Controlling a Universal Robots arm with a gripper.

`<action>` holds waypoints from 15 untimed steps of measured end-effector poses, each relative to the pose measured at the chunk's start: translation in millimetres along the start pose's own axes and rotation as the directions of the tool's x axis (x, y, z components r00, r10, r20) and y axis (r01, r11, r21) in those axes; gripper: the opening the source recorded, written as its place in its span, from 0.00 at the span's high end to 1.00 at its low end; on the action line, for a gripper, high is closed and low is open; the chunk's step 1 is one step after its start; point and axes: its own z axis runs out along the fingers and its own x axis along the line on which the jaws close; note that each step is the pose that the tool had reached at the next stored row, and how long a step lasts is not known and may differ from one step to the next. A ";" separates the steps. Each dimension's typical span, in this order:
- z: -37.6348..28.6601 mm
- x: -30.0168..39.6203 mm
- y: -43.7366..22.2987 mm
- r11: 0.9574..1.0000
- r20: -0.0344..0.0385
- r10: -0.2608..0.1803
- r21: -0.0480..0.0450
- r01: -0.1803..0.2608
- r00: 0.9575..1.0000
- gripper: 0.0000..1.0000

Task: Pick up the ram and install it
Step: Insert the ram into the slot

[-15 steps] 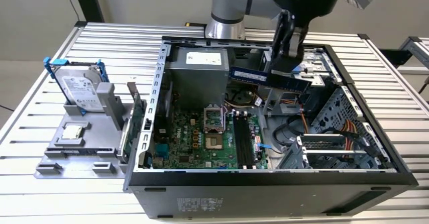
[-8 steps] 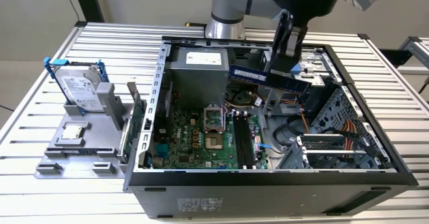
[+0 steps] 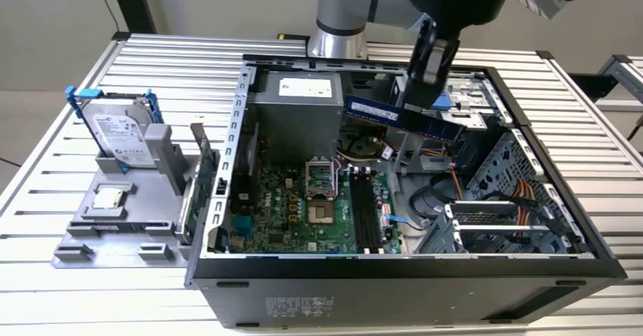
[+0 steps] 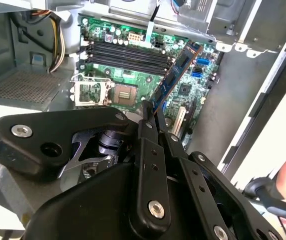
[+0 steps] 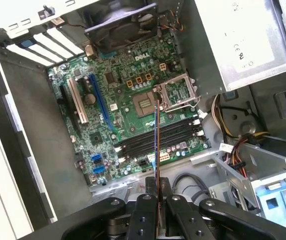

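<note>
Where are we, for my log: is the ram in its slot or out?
Out. The gripper holds the ram above the motherboard; the slots lie bare.

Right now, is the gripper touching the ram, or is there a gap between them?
Touching. In the first wrist view the gripper is shut on the ram, pressing both of its faces with no gap.
</note>
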 end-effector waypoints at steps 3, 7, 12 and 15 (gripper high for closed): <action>0.0 0.0 0.0 1.000 0.000 0.023 -0.001 -0.023 1.000 1.00; 0.0 0.0 0.0 0.999 0.001 0.054 -0.003 -0.054 0.999 1.00; 0.0 0.0 0.0 0.996 0.001 0.093 -0.005 -0.093 0.996 1.00; 0.0 0.0 0.0 0.993 0.001 0.116 -0.007 -0.116 0.993 1.00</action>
